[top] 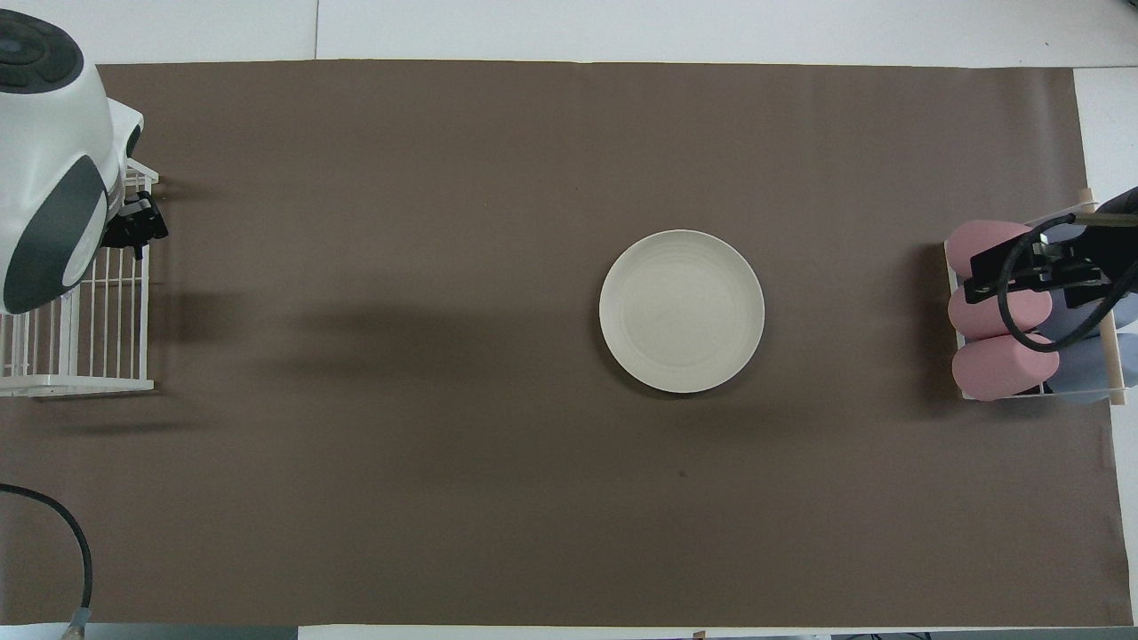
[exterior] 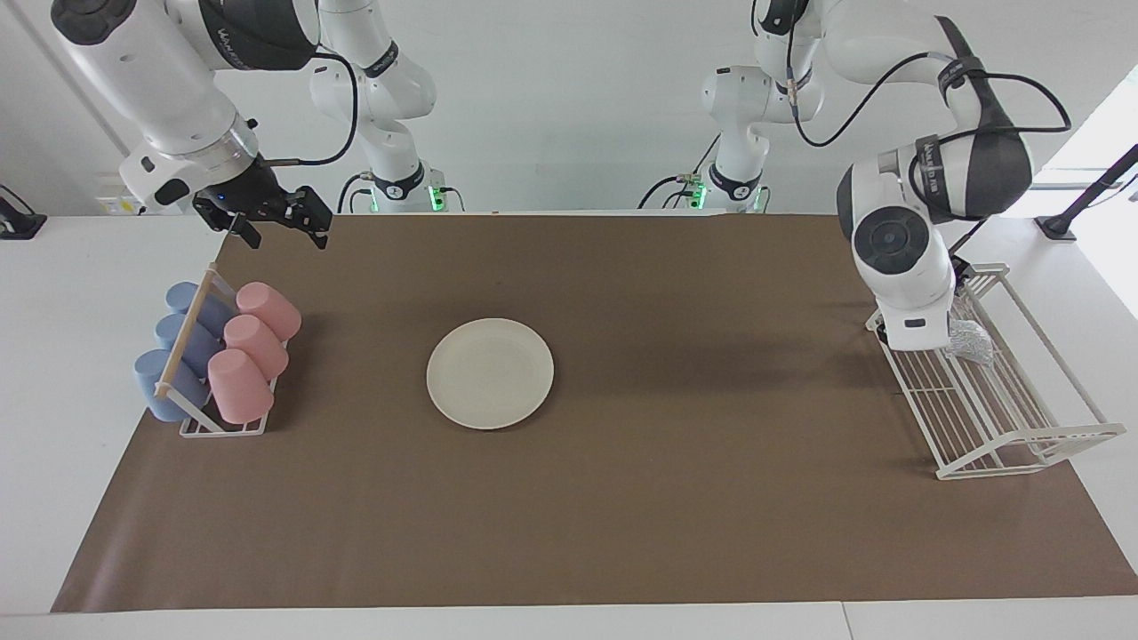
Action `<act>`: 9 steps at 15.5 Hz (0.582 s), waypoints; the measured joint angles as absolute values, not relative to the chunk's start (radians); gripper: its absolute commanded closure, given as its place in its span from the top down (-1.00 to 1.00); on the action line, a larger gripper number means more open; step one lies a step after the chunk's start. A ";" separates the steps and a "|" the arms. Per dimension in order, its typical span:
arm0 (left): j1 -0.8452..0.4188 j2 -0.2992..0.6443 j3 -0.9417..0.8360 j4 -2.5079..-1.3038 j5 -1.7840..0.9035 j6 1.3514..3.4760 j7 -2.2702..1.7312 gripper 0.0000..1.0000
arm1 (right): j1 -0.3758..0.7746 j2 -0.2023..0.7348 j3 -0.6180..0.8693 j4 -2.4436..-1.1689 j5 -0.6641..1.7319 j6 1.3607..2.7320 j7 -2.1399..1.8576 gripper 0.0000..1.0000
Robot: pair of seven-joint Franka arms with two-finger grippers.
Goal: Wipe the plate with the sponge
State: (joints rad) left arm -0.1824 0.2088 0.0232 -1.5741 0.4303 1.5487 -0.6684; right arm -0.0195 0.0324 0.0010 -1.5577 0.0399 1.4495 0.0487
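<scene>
The cream plate (exterior: 490, 373) (top: 681, 311) lies flat on the brown mat mid-table. The silvery sponge (exterior: 971, 341) rests in the white wire rack (exterior: 1005, 418) (top: 89, 342) at the left arm's end; the overhead view hides it under the arm. My left arm's wrist (exterior: 898, 267) hangs over the rack's nearer end, right beside the sponge. Only a black part of the left gripper (top: 133, 227) shows, and nothing is seen held. My right gripper (exterior: 283, 231) (top: 1031, 267) waits open and empty above the cup rack.
A wooden-handled rack with pink cups (exterior: 253, 351) and blue cups (exterior: 178, 356) stands at the right arm's end. The brown mat (exterior: 676, 498) covers most of the table.
</scene>
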 measured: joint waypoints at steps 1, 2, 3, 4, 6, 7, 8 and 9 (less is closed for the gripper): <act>-0.175 0.189 0.023 -1.574 0.371 1.555 -0.638 1.00 | -0.019 0.032 0.001 -1.558 0.040 1.450 0.049 1.00; -0.164 0.166 0.023 -1.574 0.316 1.558 -0.591 1.00 | -0.019 0.032 0.001 -1.558 0.040 1.450 0.050 1.00; -0.150 0.144 0.023 -1.574 0.270 1.558 -0.539 1.00 | -0.019 0.032 0.001 -1.558 0.040 1.450 0.052 1.00; -0.138 0.122 0.024 -1.575 0.229 1.558 -0.493 1.00 | -0.019 0.032 0.001 -1.558 0.040 1.450 0.053 1.00; -0.125 0.079 0.025 -1.580 0.144 1.558 -0.418 1.00 | -0.019 0.032 0.001 -1.558 0.040 1.450 0.058 1.00; -0.123 0.058 0.025 -1.583 0.111 1.558 -0.386 1.00 | -0.019 0.032 0.001 -1.558 0.040 1.450 0.066 1.00; -0.121 0.037 0.023 -1.587 0.077 1.557 -0.355 1.00 | -0.019 0.032 0.001 -1.558 0.040 1.450 0.077 1.00; -0.111 0.018 0.018 -1.591 0.043 1.553 -0.324 1.00 | -0.019 0.032 0.002 -1.558 0.040 1.450 0.085 1.00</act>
State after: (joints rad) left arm -0.1108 0.0177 0.0184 -1.5906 0.0435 1.5529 -0.3244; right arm -0.0194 0.0323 0.0015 -1.5577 0.0399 1.4496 0.0850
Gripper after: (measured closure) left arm 0.000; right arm 0.000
